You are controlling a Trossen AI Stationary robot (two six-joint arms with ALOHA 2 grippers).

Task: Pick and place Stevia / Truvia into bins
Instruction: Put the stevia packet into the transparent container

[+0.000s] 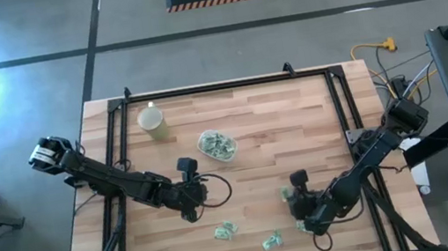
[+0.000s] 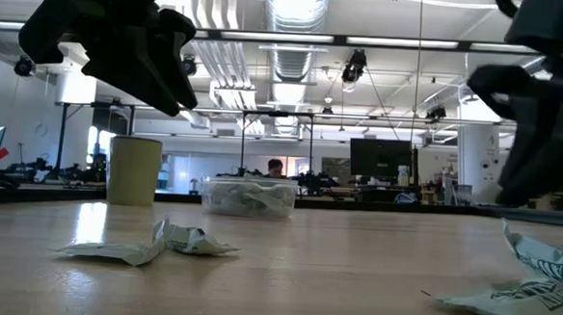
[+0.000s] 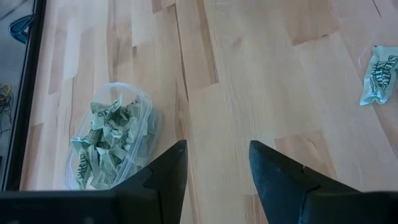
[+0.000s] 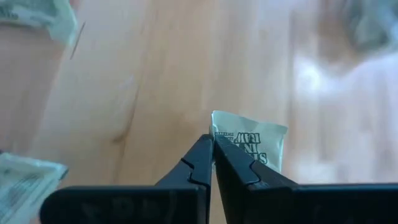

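The clear bin (image 1: 216,144) stands at the table's far middle with several green-and-white Stevia sachets inside; it also shows in the left wrist view (image 3: 109,143) and the low view (image 2: 249,196). My left gripper (image 1: 188,168) hangs open above bare wood just left of the bin, its fingers (image 3: 217,162) with nothing between them. My right gripper (image 1: 293,192) at the near right is shut on one sachet (image 4: 252,142). Loose sachets lie flat near the front edge (image 1: 225,230) (image 1: 271,241). My right gripper pinches the sachet by one top corner (image 4: 216,124) between its two fingertips. The fingers slant down at it from the table's right. The sachet stands up past the fingertips, its printed face toward the camera; the fingers hide its lower end, so I cannot tell whether it is clear of the table.
A pale yellow cup (image 1: 152,121) stands at the far left, left of the bin. A black frame rail (image 1: 227,87) runs round the table's far and side edges. Other sachets show near my right gripper (image 4: 25,180) (image 4: 43,15). Bare wood lies between the two arms.
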